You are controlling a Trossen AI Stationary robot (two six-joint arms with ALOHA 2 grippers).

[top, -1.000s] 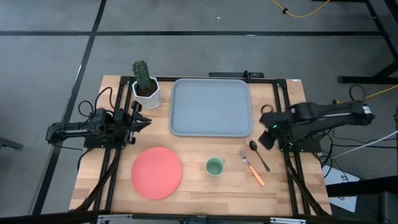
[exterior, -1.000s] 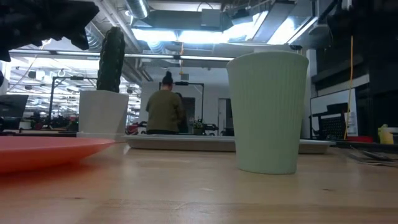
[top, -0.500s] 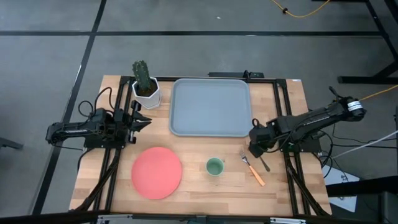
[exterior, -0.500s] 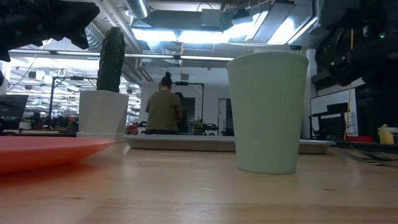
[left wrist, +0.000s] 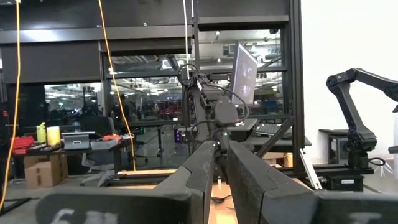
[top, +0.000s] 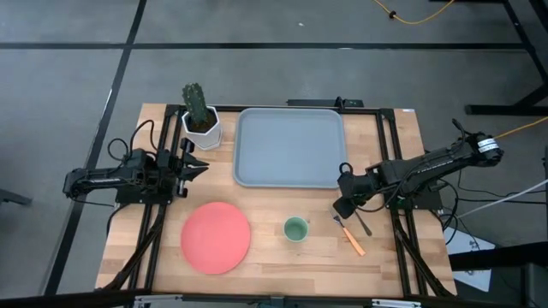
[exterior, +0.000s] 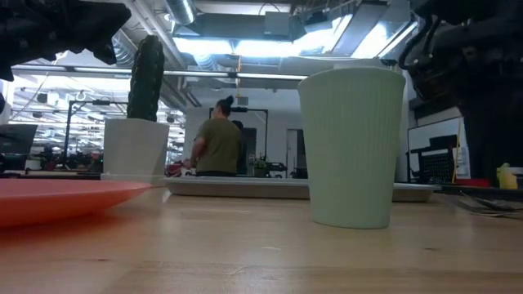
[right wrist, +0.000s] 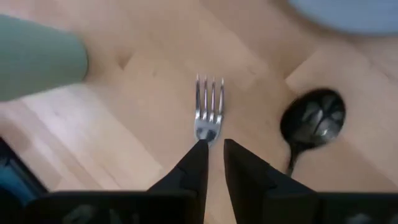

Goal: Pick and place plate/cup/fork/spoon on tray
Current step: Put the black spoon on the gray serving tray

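The coral plate point(top: 215, 237) lies flat on the table at the near left. The light-green cup point(top: 295, 229) stands upright to its right. The orange-handled fork point(top: 349, 236) and the dark spoon point(top: 365, 226) lie side by side right of the cup. The grey-blue tray point(top: 290, 146) lies behind them. My right gripper point(top: 342, 195) hovers over the fork's tine end with its fingers slightly open. In the right wrist view its fingertips point(right wrist: 214, 152) stand just short of the fork's tines point(right wrist: 209, 109), with the spoon's bowl point(right wrist: 313, 118) beside them. My left gripper point(top: 193, 162) waits slightly open at the table's left.
A white pot with a cactus point(top: 200, 120) stands left of the tray at the far left. Bare wood point(top: 257, 274) lies along the near edge. A person point(exterior: 216, 147) stands in the room beyond the table.
My right gripper has swung from the table's right edge toward the left, reaching out over the spoon and fork toward the cup. The fork, spoon, cup and plate have kept still.
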